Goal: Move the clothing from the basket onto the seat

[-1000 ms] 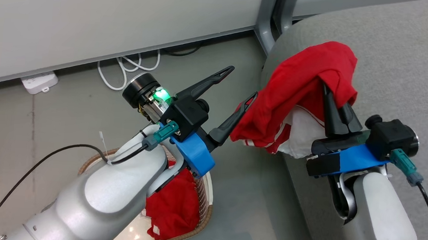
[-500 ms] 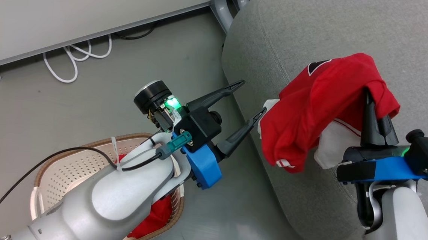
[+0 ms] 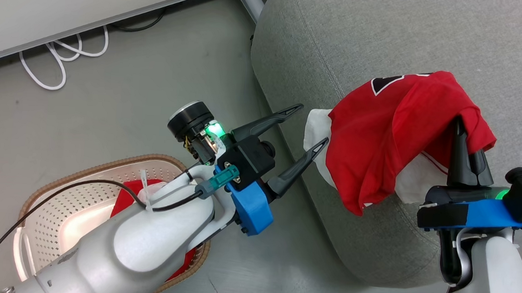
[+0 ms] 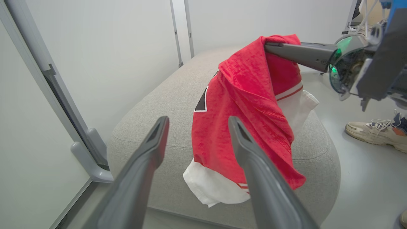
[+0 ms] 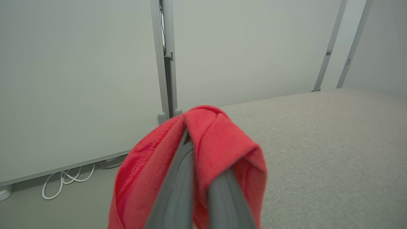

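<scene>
The red garment (image 3: pixel 390 141) you are carrying hangs over the rounded front corner of the seat (image 3: pixel 342 42). Its white lower part droops down the grey side, and a dark patch shows on its upper face. Whether the hem touches the upholstery cannot be told. The top fold is draped over your right hand (image 3: pixel 465 142), whose fingers are pressed together with no gap, pinching that fold and holding it up off the cushion. Your left hand (image 3: pixel 313 124) is spread as wide as it goes and has hold of nothing. It sits just beside the garment's hanging white edge, fingers pointing at the seat. Under that arm the basket (image 3: pixel 70 183) stands on the floor (image 3: pixel 165 66), near the seat's corner. A second red garment (image 3: pixel 124 201) lies inside, partly hidden by your forearm. A white cable (image 3: pixel 60 59) loops along the foot of the wall, and the left wrist view shows a person's pale sneaker (image 4: pixel 372 133) on the floor beyond the seat.
</scene>
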Tool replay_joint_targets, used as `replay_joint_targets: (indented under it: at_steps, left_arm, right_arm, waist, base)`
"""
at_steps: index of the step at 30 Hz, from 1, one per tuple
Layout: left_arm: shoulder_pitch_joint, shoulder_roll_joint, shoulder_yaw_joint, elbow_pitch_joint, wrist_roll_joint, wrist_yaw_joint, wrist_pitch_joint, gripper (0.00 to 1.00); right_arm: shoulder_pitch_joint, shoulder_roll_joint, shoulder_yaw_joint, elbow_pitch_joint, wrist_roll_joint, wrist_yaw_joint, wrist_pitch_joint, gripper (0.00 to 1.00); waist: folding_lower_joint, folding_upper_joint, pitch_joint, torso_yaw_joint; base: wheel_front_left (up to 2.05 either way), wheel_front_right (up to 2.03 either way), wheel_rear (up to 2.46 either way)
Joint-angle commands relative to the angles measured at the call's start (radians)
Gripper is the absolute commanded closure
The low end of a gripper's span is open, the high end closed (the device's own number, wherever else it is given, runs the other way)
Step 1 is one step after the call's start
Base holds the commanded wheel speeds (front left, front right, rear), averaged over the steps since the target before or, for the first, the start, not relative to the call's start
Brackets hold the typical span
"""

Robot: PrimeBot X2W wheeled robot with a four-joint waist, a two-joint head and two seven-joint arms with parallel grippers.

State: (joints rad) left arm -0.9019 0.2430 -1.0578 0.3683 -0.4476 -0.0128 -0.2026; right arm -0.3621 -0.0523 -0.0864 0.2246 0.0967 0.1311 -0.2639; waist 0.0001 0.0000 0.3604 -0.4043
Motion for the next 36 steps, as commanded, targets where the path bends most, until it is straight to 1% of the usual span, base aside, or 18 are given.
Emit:
replay_joint_targets:
  at_steps: [1,7,14,16,19,24,29,32,33,36]
  left_arm:
    - [-0.015,0.006,-0.001,-0.006,0.0,0.0,0.004,0.0]
    - [-0.024,0.011,0.003,-0.013,-0.004,0.003,0.0,0.0]
    - [-0.045,0.03,0.011,-0.031,-0.001,0.011,-0.001,0.0]
    - [-0.055,0.044,0.015,-0.04,0.006,0.015,0.002,0.0]
    - [-0.075,0.067,0.024,-0.062,0.012,0.019,0.016,0.0]
    - [-0.12,0.109,0.034,-0.103,0.029,0.018,0.04,0.0]
    - [-0.16,0.144,0.038,-0.142,0.047,0.015,0.061,0.0]
    - [-0.177,0.164,0.039,-0.163,0.055,0.015,0.07,0.0]
    - [-0.188,0.169,0.039,-0.174,0.058,0.014,0.077,0.0]
    - [-0.206,0.184,0.04,-0.193,0.067,0.013,0.088,0.0]
  right_arm:
    - [-0.001,0.003,-0.002,-0.004,0.007,-0.001,-0.001,1.0]
    - [-0.044,0.003,-0.013,-0.017,-0.011,-0.001,-0.001,1.0]
    - [-0.136,0.002,-0.023,-0.05,-0.041,-0.001,-0.001,1.0]
    - [-0.186,-0.001,-0.031,-0.066,-0.056,-0.001,-0.001,1.0]
    - [-0.271,-0.024,-0.058,-0.096,-0.061,-0.001,-0.001,1.0]
    - [-0.422,-0.104,-0.144,-0.13,-0.06,-0.001,-0.001,1.0]
    - [-0.556,-0.21,-0.262,-0.137,-0.049,-0.001,-0.001,1.0]
    - [-0.623,-0.278,-0.311,-0.096,-0.035,-0.001,-0.001,1.0]
    - [-0.643,-0.311,-0.327,-0.073,-0.033,-0.001,0.0,1.0]
    - [-0.697,-0.367,-0.354,-0.006,-0.022,-0.001,-0.001,1.0]
  waist:
    - [-0.0001,0.0,0.006,0.002]
    - [-0.0001,0.0,0.03,0.013]
    - [-0.0001,0.0,0.088,0.018]
    - [-0.0001,0.0,0.12,0.018]
    - [-0.0001,0.0,0.182,0.016]
    - [-0.0001,0.0,0.298,0.022]
    - [-0.0001,0.0,0.398,0.032]
    - [-0.0001,0.0,0.439,0.036]
    - [-0.0001,0.0,0.457,0.039]
    - [-0.0001,0.0,0.493,0.044]
  base:
    - [0.0,0.0,0.0]
    - [0.0,0.0,0.0]
    - [0.0,0.0,0.0]
    - [0.0,0.0,0.0]
    - [0.0,0.0,0.0]
    - [0.0,0.0,0.0]
    - [0.0,0.0,0.0]
    - [0.0,0.0,0.0]
    - [0.0,0.0,0.0]
    - [0.0,0.0,0.0]
